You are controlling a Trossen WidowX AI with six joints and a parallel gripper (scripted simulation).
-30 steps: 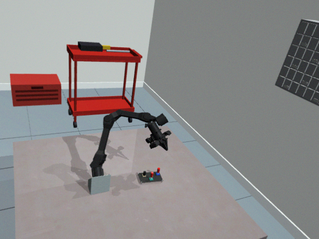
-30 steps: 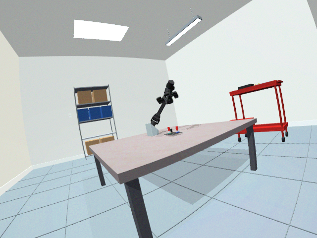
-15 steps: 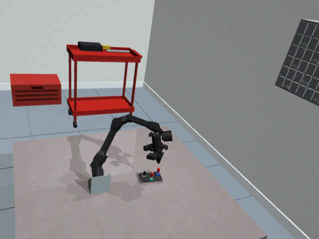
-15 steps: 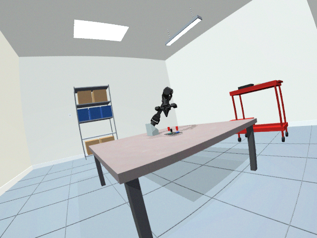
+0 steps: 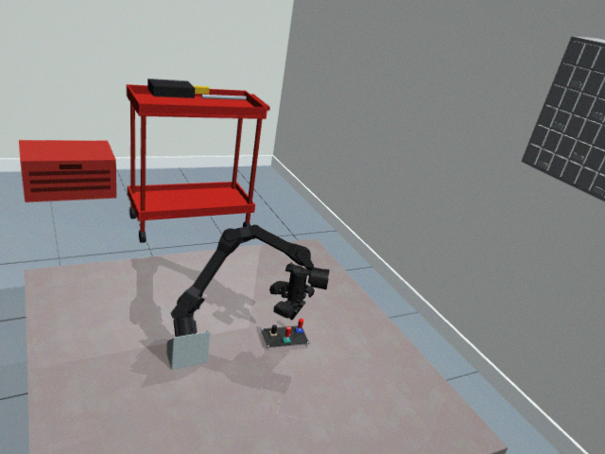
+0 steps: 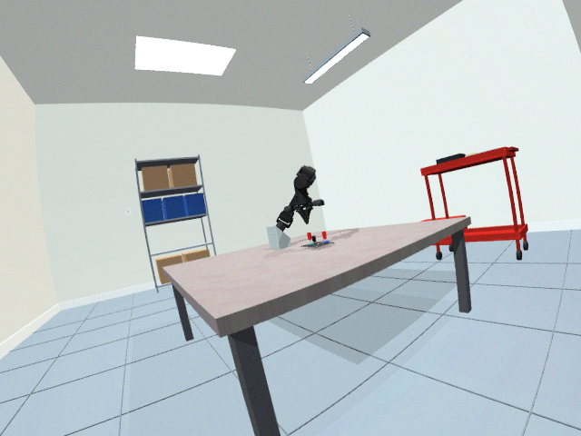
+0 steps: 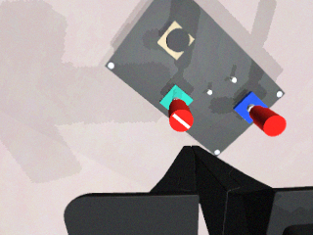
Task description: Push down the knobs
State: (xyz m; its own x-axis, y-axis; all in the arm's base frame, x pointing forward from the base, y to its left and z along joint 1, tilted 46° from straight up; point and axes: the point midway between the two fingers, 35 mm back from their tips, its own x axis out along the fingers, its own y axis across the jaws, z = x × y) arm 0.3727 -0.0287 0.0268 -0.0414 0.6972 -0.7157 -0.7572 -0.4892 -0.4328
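The dark circuit board (image 5: pixel 297 340) (image 7: pixel 210 49) stands on short legs on the table. A red knob with a white line (image 5: pixel 288 332) (image 6: pixel 309 235) (image 7: pixel 181 120) stands on the shaft of the teal potentiometer (image 7: pixel 168 100). A second red knob (image 5: pixel 300 323) (image 6: pixel 323 234) (image 7: pixel 269 122) stands on the shaft of the blue potentiometer (image 7: pixel 242 108). Bits of shaft show below both knobs in the wrist view. My gripper (image 5: pixel 293 317) (image 6: pixel 307 222) (image 7: pixel 190 153) is shut and empty, pointing down above the board, apart from both knobs.
A black knob (image 5: pixel 274 328) (image 7: pixel 178 40) sits low on a beige potentiometer on the same board. Two small white-topped posts (image 7: pixel 209 92) (image 7: pixel 234 79) stand between the red knobs. A pale grey block (image 5: pixel 190 350) (image 6: pixel 278 238) stands by the arm's base.
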